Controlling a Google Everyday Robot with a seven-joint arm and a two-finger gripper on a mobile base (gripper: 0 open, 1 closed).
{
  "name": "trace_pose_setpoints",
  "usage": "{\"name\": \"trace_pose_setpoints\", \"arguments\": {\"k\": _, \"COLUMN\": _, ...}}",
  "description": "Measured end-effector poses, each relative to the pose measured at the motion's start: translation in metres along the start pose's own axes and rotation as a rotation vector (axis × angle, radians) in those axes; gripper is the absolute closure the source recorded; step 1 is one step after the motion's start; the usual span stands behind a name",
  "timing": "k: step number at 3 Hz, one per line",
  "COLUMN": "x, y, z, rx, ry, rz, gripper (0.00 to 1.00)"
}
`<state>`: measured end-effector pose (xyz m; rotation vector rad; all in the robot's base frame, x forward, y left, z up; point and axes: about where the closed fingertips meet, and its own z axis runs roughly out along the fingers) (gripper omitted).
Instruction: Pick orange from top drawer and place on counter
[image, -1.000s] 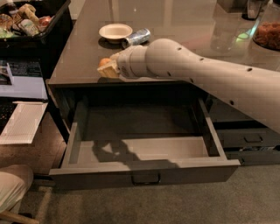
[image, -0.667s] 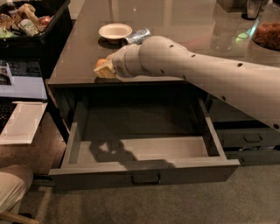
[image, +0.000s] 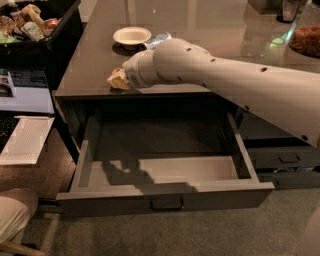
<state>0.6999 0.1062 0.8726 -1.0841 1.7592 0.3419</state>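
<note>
Far left, off the job: a black bin of packaged snacks (image: 35, 22), unmoved. Next along, on the large glossy grey-brown counter (image: 92, 67), a small round white bowl (image: 131, 36) and, just behind the arm, what looks like a blue-and-silver can (image: 159, 39) lying on its side. Both in the same places as a second ago.

Then the pale cream-coloured gripper (image: 119, 79) at the tip of the thick off-white robot arm (image: 225, 75). Low over the counter's front edge, above the left part of the open drawer, perhaps touching the surface. Against a second ago, nudged only a touch leftward, otherwise parked. Grip state: cannot tell.

Below, the wide, shallow dark grey top drawer (image: 165, 142), pulled well out, small metal bar handle (image: 166, 204) facing the camera. Bare floor, nothing on it but the arm's shadow, just as in the earlier views. Just a sliver of the small round orange fruit to be seen, at the gripper tip: none in the drawer. Judged from that, partly tucked out of sight at the gripper. Given a gripper over the counter and not down in the drawer, most likely the placing step, late in the task. Main risk at release: so close to the edge, an orange rolling off and back into the drawer.

Far right: narrower dark lower drawers (image: 282, 160), shut, unchanged.
</note>
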Motion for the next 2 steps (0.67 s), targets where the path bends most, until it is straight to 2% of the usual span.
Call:
{"name": "trace_pose_setpoints", "arguments": {"k": 1, "x": 0.0047, "y": 0.0019, "z": 0.0059, "rx": -0.023, "ry": 0.018, "rz": -0.004, "gripper": 0.0}}
{"name": "trace_pose_setpoints", "arguments": {"k": 2, "x": 0.0047, "y": 0.0019, "z": 0.0059, "rx": -0.023, "ry": 0.018, "rz": -0.004, "gripper": 0.0}}
